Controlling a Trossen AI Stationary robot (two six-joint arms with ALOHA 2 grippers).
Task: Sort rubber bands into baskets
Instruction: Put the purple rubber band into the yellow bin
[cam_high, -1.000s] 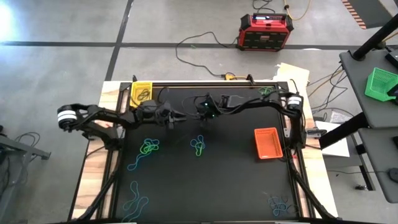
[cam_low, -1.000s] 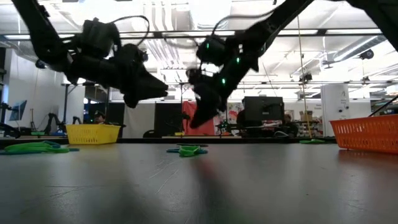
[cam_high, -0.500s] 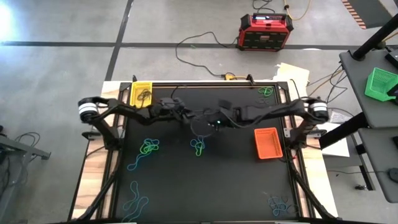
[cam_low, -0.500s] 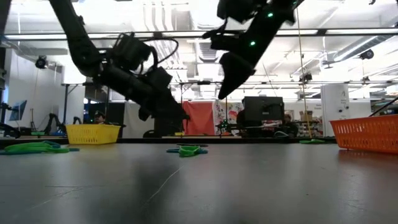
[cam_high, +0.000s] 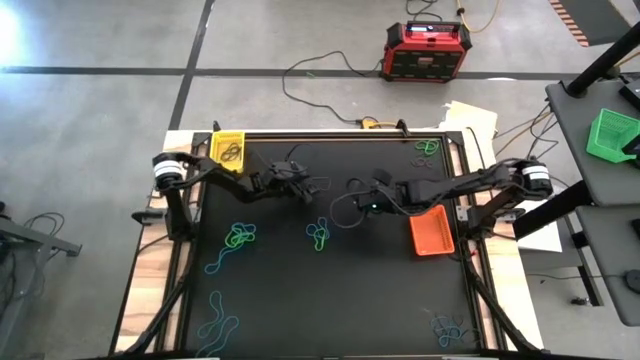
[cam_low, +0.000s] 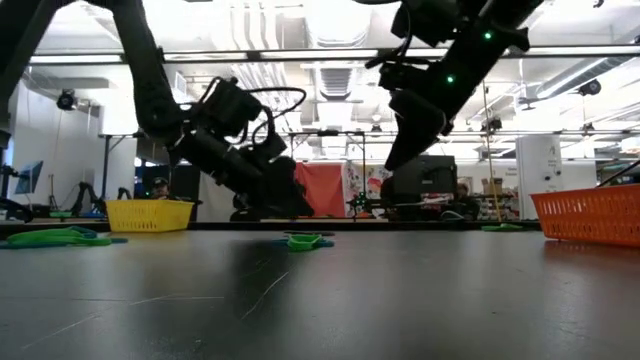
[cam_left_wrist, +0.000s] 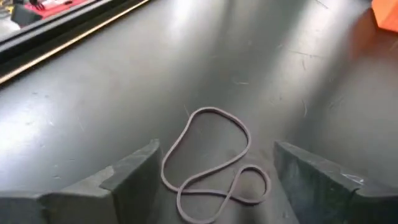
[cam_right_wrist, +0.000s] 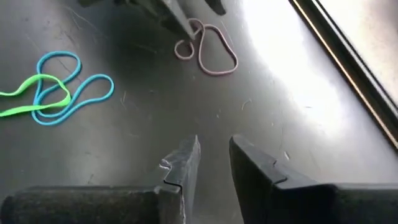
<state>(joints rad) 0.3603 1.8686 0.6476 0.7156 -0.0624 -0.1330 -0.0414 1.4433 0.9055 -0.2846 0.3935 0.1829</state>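
Note:
A dull purple rubber band (cam_left_wrist: 211, 163) lies twisted flat on the black table, between the two fingers of my left gripper (cam_left_wrist: 214, 186), which is open, low over the table and apart from the band. In the high view the left gripper (cam_high: 312, 190) is at the far middle. My right gripper (cam_right_wrist: 214, 163) hangs higher, just to its right (cam_high: 350, 203); its fingers stand a narrow gap apart with nothing between them. The yellow basket (cam_high: 227, 150) is at the far left corner and the orange basket (cam_high: 431, 230) at the right. The green basket (cam_high: 610, 135) stands on a side table.
Blue and green rubber bands lie in clusters mid-table (cam_high: 240, 238) (cam_high: 318, 235), and blue ones near the front edge (cam_high: 215, 320) (cam_high: 450, 328). More green bands (cam_high: 427, 147) lie at the far right. A red and black box (cam_high: 425, 50) stands on the floor beyond the table.
My left gripper has gone toward the table's right edge and down, tipping its fingers lower, close to the table. My right gripper has drawn back toward the table's right edge and risen a little, away from the left gripper.

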